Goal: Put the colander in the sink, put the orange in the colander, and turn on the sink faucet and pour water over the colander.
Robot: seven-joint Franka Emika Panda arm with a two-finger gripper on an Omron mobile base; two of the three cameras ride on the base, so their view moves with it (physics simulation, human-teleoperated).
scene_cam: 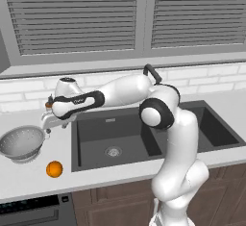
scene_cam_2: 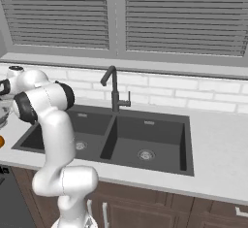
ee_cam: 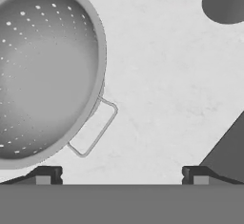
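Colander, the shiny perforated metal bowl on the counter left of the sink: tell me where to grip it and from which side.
Probably best by the rim beside the thin wire side handle, coming straight down with one finger inside the shiny silver perforated colander and one outside. It sits upright, mouth up, and the open gripper hovers just beside that handle, so the thin rim suits the jaws.

Arm rises from lower right of left base view, bends at a dark elbow joint high in front of the back of the sink, then reaches left and away, forearm roughly level. Wrist turned down near the counter's left part, gripper (scene_cam: 48, 128) pointing at the countertop. In hand view both dark fingertips (ee_cam: 46, 174) sit far apart at the bottom, jaws spread wide, nothing between them, not touching anything. In right base view the arm folds toward the left edge, hand cut off by the frame.
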